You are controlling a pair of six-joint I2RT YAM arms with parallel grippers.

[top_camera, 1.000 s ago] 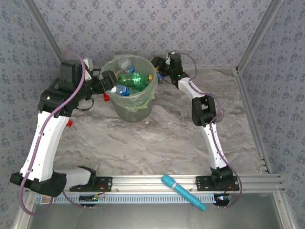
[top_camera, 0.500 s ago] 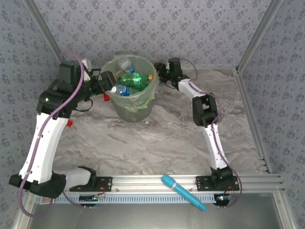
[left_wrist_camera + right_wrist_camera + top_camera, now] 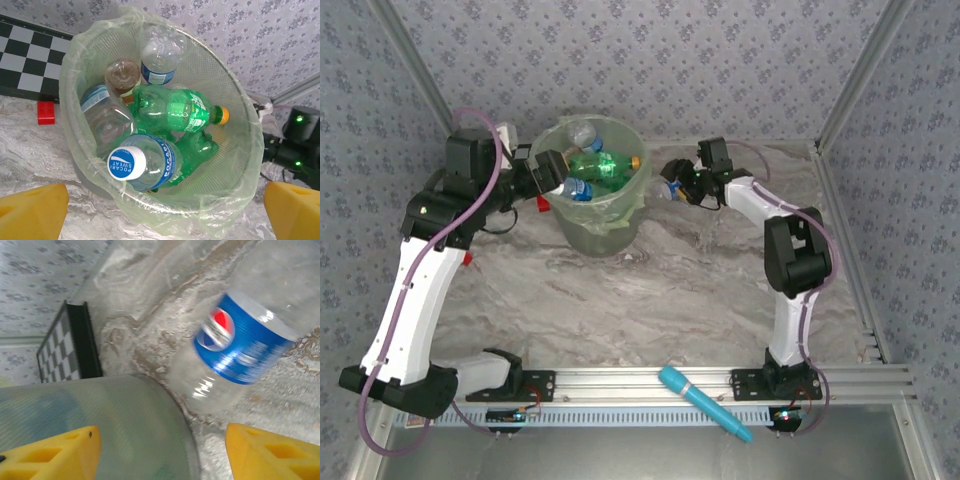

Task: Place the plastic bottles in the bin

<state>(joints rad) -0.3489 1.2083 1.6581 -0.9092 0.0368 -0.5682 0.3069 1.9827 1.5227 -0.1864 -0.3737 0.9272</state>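
**anon1:** how are the arms posed?

**anon2:** Left gripper (image 3: 548,170) is held over the bin (image 3: 620,222) rim, jaws spread, bottles (image 3: 175,110) piled inside. Right gripper (image 3: 678,186) is reached beside the bin, jaws spread wide, blue-labelled bottle (image 3: 240,345) left ungripped just ahead.

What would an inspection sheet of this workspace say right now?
Surface: grey marbled table.
Job's things: pale-green bin holds several bottles, among them a green bottle and a white-capped bottle; a Pepsi bottle lies on the table beside the bin.
Clutter: cyan stick on the near rail; red block beside the bin.
Grippers: left gripper open above the bin; right gripper open near the Pepsi bottle, holding nothing.
Cables: purple cable looped along the left arm.
Surroundings: patterned walls; checkerboard behind the bin.
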